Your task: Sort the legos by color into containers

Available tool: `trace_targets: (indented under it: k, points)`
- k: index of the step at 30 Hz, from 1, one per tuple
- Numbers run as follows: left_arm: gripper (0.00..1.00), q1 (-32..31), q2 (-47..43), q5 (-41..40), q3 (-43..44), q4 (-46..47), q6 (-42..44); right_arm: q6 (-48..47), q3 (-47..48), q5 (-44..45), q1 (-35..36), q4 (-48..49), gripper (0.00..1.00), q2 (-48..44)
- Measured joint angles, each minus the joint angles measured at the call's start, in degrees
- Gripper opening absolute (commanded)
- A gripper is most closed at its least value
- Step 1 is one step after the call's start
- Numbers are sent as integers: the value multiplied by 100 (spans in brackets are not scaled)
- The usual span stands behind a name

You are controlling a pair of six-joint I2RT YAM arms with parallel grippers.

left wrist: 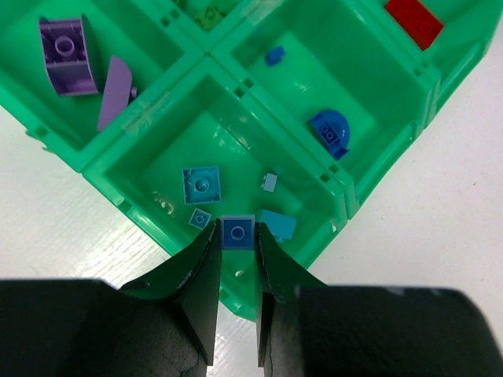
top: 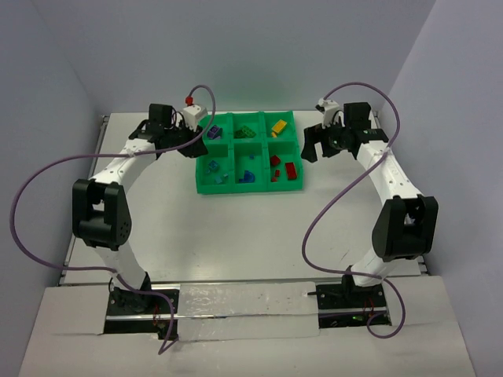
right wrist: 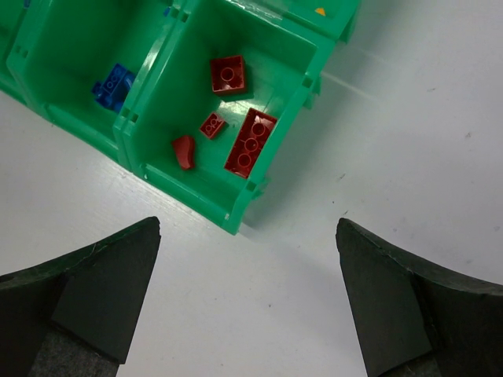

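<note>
My left gripper (left wrist: 237,237) is shut on a small blue lego (left wrist: 237,231), held by its sides just above the near-left compartment of the green tray (left wrist: 118,192). That compartment holds light blue legos, among them a square plate (left wrist: 202,185). Purple legos (left wrist: 67,55) lie in one neighbouring compartment and a blue dome piece (left wrist: 330,132) in another. From above, the left gripper (top: 194,145) is at the tray's (top: 250,189) left edge. My right gripper (top: 322,146) stands open with nothing between its fingers, over bare table (right wrist: 247,228) beside the red legos' (right wrist: 251,141) compartment.
The tray's other compartments hold green (top: 247,130) and yellow (top: 278,126) legos. A blue brick (right wrist: 111,86) lies in the compartment beside the red ones. Walls close the table at the back and both sides. Cables loop from both arms.
</note>
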Motion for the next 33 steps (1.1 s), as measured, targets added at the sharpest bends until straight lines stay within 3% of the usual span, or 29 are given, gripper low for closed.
trace_targets:
  k: [6, 14, 24, 27, 30, 33]
  points:
    - [13, -33, 247, -132, -4, -53, -57, 92, 116, 54, 0, 50, 100, 234]
    - [40, -263, 521, -390, 5, -198, -128, 172, 203, 221, -3, 104, 100, 256]
    - [82, -495, 572, -892, 55, -374, -113, 446, 424, 276, -395, 105, 100, 280]
    - [88, -505, 572, -1003, 55, -396, -138, 464, 524, 275, -468, 108, 100, 280]
    - [99, -503, 554, -1113, 55, -407, -206, 436, 532, 279, -470, 101, 100, 280]
    - [99, -483, 416, -1268, 78, -557, -281, 413, 531, 314, -478, 103, 100, 263]
